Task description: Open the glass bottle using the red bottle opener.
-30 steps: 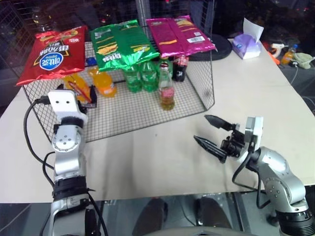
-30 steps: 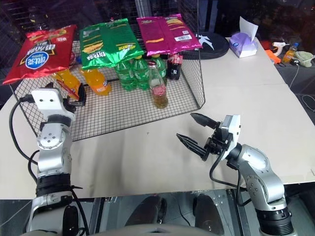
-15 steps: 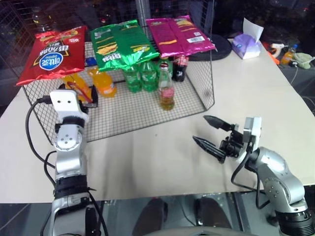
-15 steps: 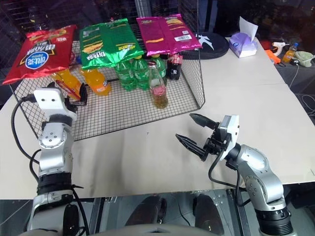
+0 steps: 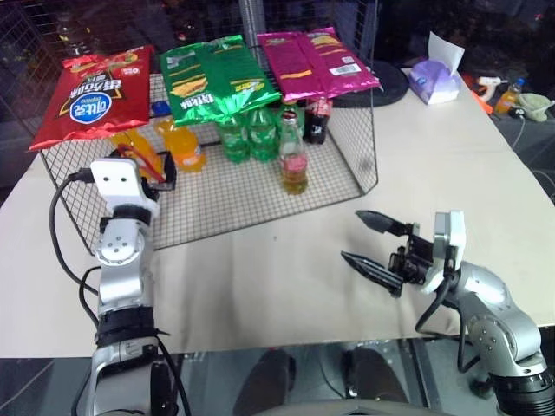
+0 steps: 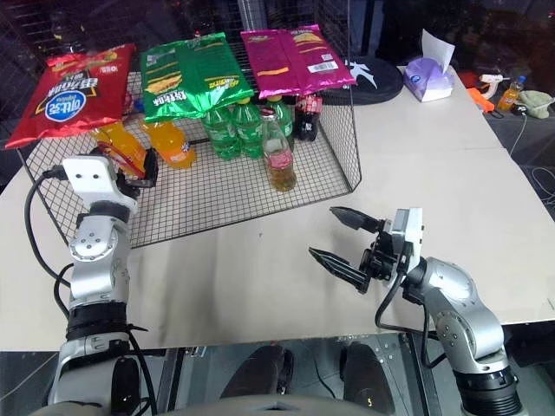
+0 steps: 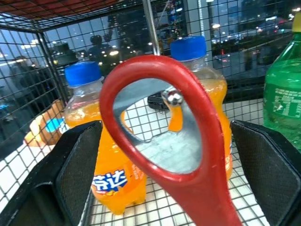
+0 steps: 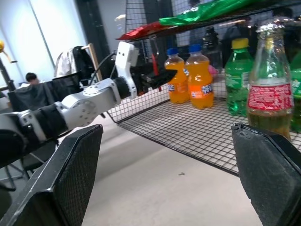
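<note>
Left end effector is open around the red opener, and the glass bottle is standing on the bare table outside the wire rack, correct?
Not quite. The left end effector is open around the opener, but the bottle stands inside the wire rack, on its mesh floor, as the left eye view shows.

The glass bottle (image 5: 294, 158) stands upright on the wire rack's mesh floor, right of centre, just near of the green plastic bottles. It is small and clear, with yellow-amber drink in its lower part, a red label band around the middle, a narrow neck and its cap on. The red bottle opener (image 7: 176, 141) is flat, with a rounded red loop head and a pale metal centre. It sits between the left gripper's black fingers, at the rack's left front, beside the orange bottles.
</note>
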`<state>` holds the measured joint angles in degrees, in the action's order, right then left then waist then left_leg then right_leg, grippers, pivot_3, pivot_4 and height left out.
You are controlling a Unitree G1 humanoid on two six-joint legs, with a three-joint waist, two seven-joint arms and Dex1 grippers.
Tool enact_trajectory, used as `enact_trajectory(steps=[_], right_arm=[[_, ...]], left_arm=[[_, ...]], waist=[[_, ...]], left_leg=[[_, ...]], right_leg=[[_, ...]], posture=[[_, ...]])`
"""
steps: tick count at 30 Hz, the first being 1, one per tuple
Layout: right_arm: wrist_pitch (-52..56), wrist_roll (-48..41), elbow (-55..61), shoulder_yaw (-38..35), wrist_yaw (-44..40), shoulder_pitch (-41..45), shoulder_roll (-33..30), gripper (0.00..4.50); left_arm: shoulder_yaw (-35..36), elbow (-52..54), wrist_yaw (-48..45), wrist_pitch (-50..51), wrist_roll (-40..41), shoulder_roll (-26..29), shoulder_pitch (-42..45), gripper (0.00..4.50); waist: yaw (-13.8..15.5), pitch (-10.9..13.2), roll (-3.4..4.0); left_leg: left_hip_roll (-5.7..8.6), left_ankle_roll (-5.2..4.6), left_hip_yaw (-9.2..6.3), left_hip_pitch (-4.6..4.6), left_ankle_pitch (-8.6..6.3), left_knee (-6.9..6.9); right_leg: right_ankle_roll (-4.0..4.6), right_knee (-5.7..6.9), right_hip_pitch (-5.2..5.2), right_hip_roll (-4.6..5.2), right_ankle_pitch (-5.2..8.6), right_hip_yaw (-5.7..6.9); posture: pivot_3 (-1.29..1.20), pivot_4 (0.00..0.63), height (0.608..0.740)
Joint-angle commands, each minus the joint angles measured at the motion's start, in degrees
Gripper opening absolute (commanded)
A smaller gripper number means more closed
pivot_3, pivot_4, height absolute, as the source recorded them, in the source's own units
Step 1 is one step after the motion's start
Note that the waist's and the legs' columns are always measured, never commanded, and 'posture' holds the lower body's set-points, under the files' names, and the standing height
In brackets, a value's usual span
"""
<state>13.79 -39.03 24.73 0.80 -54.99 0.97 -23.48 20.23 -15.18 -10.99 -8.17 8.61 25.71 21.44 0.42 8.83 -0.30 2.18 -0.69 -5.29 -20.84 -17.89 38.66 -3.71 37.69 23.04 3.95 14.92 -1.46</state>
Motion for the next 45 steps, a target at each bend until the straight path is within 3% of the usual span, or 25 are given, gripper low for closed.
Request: enact_trajectory(steps=[1, 18, 27, 28, 45], right_arm=[[-1.92, -1.69, 2.93, -0.79, -1.91, 1.01, -0.38, 4.40], [-3.96, 0.72, 2.81, 0.91, -2.36, 1.62, -0.96, 4.40], [-4.57, 1.72, 2.62, 1.44, -1.92, 1.25, -0.76, 4.50], [-4.66, 1.86, 2.54, 1.45, -1.91, 1.23, -0.73, 4.50], [-5.76, 3.33, 1.33, 1.72, -1.95, 0.56, -0.28, 4.50]], left_arm=[[0.57, 0.37, -1.67, -0.92, 1.36, 1.41, 1.16, 4.50], [0.39, -2.00, -3.05, -1.08, 1.23, 1.90, 2.61, 4.50], [0.47, -1.70, -0.87, -2.00, 0.11, 1.56, 2.47, 0.26], [0.55, -1.50, -0.04, -2.18, -0.42, 1.55, 2.30, 0.08], [-1.07, 4.07, 18.08, -7.04, -18.28, 1.83, -1.24, 0.08]], waist=[[-0.02, 0.00, 0.00], [-0.58, 0.00, -0.01], [-0.66, -0.01, -0.05], [-0.48, -0.01, -0.05], [-0.09, -0.02, -0.10]], left_leg=[[0.00, 0.00, 0.00, 0.00, 0.00, 0.00], [0.00, 0.00, -0.01, 0.00, 0.00, 0.02], [-0.01, 0.00, -0.02, -0.01, 0.00, 0.02], [0.00, 0.00, -0.05, -0.02, 0.00, 0.04], [0.04, 0.00, -0.03, -0.04, 0.00, 0.10]], right_leg=[[0.00, 0.00, 0.00, 0.00, 0.00, 0.00], [0.00, 0.02, 0.00, 0.01, 0.00, 0.00], [0.00, 0.03, 0.00, 0.02, 0.00, 0.00], [0.00, 0.03, 0.00, 0.02, 0.00, 0.03], [0.00, 0.08, 0.01, 0.04, 0.00, 0.01]], posture=[[0.00, 0.150, 0.740], [0.00, 0.150, 0.740], [0.00, 0.150, 0.740], [0.00, 0.150, 0.740], [0.00, 0.150, 0.740]])
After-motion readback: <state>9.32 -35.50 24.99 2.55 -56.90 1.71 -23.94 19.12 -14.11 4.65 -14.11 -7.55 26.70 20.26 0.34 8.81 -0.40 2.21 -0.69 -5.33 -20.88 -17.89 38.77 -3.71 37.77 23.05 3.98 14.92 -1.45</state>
